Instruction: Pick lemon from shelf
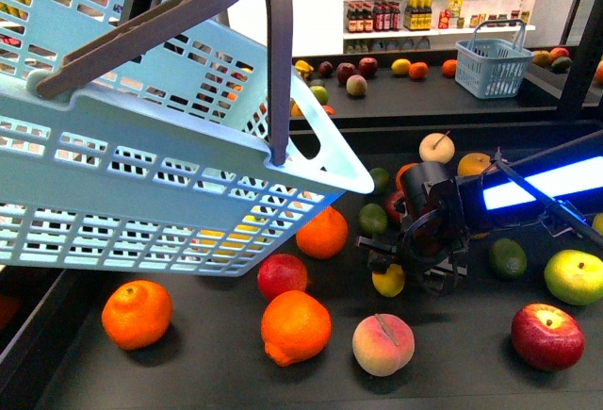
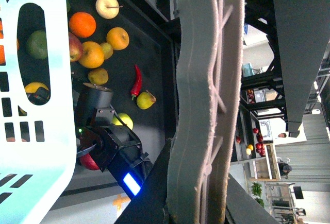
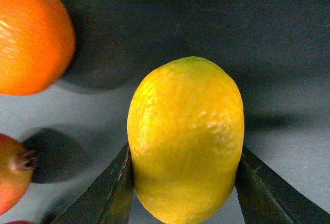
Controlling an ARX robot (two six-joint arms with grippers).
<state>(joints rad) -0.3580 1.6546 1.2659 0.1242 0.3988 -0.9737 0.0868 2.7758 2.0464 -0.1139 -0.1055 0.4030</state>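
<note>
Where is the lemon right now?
In the front view the lemon lies on the shelf tray right of centre, under the right gripper, behind the peach and right of an orange. The right wrist view shows its fingers flanking it.

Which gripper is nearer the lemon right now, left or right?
Right. The right gripper has its fingers against both sides of the lemon on the shelf tray. The left gripper is away from it, holding the basket handle of the raised basket.
</note>
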